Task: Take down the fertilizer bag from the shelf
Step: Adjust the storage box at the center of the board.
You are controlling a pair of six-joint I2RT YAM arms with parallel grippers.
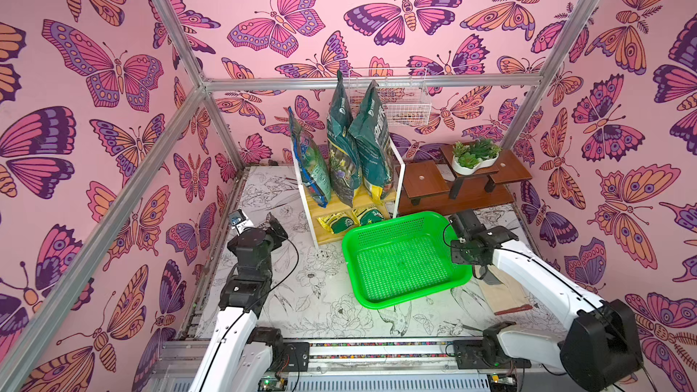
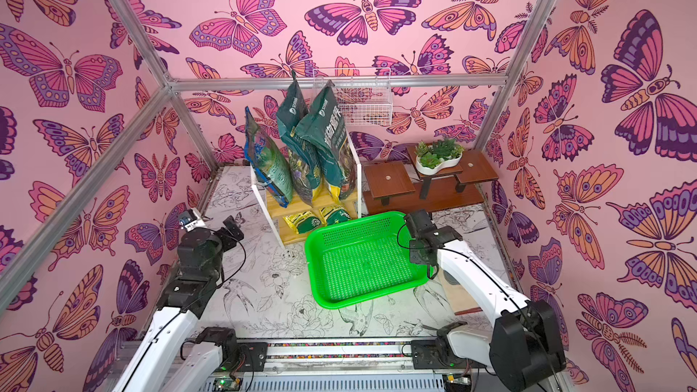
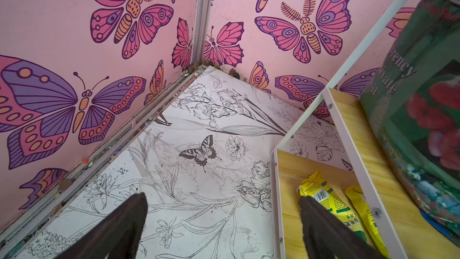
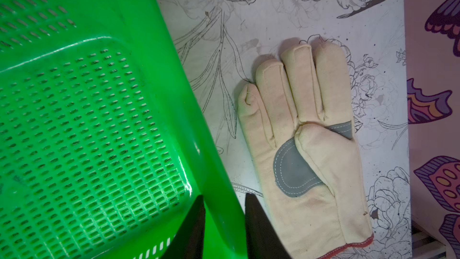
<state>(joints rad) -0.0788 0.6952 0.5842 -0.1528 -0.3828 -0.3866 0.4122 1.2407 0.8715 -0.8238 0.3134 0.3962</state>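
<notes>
The shelf (image 1: 313, 208) holds three upright fertilizer bags (image 1: 341, 152) above, two yellow packets (image 1: 337, 222) below. The left pincer (image 3: 221, 198) stands wide apart; the right pincer (image 4: 224, 195) straddles the green basket (image 4: 161, 46) rim, but I cannot tell if it clamps

The flower-printed bench (image 1: 301, 296) carried the shelf (image 1: 327, 238), a dark wooden stand (image 1: 420, 179), a green basket (image 1: 392, 231) and a glove (image 4: 306, 145).

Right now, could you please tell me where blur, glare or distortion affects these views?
Left wrist view: the nearest fertilizer bag looks soft toward the edge. Right wrist view: glare streaks the green basket, the glove is sharp. In both top views: even light, the shelf crisp.
</notes>
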